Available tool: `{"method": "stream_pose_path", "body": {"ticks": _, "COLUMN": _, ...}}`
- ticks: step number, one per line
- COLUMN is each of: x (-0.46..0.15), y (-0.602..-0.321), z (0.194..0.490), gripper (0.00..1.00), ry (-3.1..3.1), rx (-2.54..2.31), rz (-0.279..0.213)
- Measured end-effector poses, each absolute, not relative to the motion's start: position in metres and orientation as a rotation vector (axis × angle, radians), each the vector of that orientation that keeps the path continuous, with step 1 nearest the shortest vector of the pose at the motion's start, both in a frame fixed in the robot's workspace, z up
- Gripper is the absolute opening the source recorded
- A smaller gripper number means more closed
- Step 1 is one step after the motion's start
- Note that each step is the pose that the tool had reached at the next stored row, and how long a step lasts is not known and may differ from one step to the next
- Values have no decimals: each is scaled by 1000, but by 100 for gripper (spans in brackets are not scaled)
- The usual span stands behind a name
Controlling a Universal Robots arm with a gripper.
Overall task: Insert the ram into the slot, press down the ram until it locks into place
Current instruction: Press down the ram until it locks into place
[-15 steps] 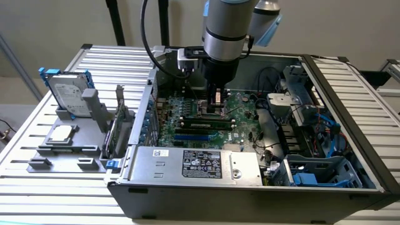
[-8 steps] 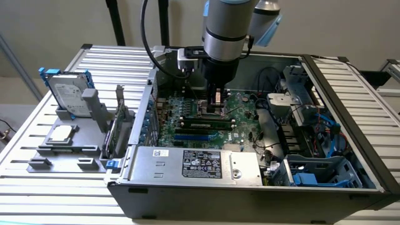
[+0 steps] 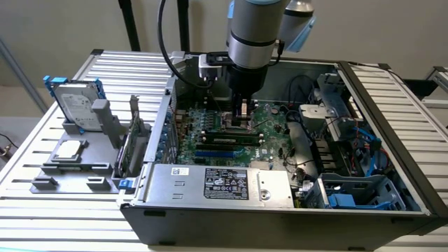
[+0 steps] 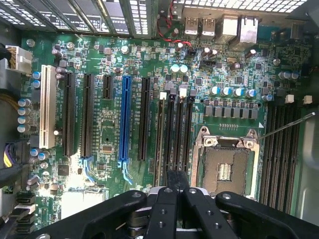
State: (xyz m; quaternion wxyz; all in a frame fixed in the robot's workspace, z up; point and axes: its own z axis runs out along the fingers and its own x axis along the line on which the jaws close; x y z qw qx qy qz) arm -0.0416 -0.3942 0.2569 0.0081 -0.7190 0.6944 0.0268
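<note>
My end effector (image 3: 242, 122) is closed and holds nothing, poised over the motherboard (image 3: 210, 118). The ram (image 3: 232, 140) already sits in a slot (image 4: 167, 142); whether it is locked, I cannot tell.

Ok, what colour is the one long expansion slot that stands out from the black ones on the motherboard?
Blue. The long expansion slot shows best in the wrist view, standing among black slots on the green motherboard.

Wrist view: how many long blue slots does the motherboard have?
1. The blue slot stands between black slots; the gripper may hide more.
</note>
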Motion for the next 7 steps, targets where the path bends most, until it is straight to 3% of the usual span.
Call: {"method": "stream_pose_path", "body": {"ticks": 7, "x": -42, "y": -394, "z": 257, "gripper": 10, "ry": 2170, "rx": -2247, "rz": 84}}
